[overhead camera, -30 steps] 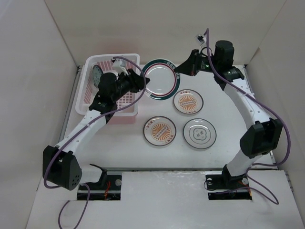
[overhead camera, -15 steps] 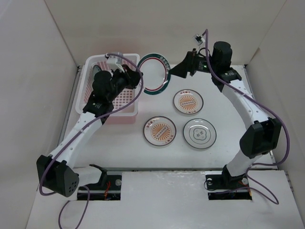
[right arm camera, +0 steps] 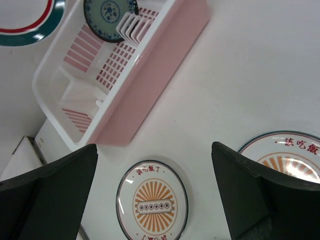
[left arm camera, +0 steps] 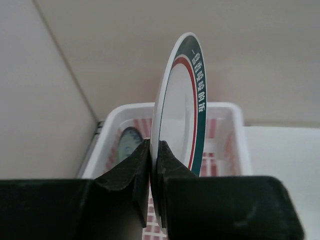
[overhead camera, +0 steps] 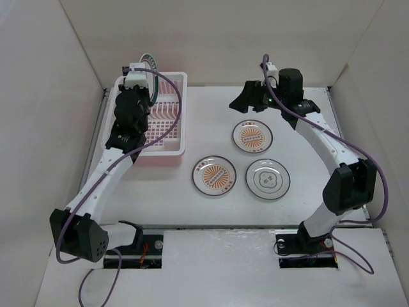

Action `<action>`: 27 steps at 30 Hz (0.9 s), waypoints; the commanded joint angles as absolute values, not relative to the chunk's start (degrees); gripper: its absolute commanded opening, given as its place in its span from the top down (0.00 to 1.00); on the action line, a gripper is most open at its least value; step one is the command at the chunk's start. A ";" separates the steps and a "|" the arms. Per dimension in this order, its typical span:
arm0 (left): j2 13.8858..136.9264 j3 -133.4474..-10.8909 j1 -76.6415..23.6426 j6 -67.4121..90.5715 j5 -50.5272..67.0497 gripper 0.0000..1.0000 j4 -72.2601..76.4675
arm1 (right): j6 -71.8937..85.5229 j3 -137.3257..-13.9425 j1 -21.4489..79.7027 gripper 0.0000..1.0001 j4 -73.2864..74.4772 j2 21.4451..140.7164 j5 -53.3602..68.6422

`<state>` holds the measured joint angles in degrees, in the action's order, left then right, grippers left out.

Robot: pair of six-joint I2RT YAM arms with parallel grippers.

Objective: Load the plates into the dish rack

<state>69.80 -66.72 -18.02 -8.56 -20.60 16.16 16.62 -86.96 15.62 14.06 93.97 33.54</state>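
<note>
Tabletop point(overhead camera: 208, 131), white, boxed by pale walls point(overhead camera: 211, 38), bears three plates point(overhead camera: 214, 174).

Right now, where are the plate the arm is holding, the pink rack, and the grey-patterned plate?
teal-rimmed plate point(left arm camera: 177, 115): left wrist view, its white face.
dish rack point(overhead camera: 166, 159): top view, pink near wall.
grey-patterned plate point(overhead camera: 268, 178): top view, its centre.

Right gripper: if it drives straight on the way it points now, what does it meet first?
Most likely the dish rack ahead of the right gripper's open fingers; the bare table and the sunburst plate lie below. Depth is unclear.
</note>
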 commanded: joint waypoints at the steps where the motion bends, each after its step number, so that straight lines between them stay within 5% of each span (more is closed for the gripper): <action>1: 72.67 -63.02 -16.79 -19.59 -28.38 1.00 29.87 | 15.03 -85.18 17.57 0.00 13.18 89.13 31.29; 27: 93.96 -64.25 -6.77 -22.51 -22.32 1.00 47.37 | 13.45 -80.95 24.35 0.00 11.51 88.95 29.09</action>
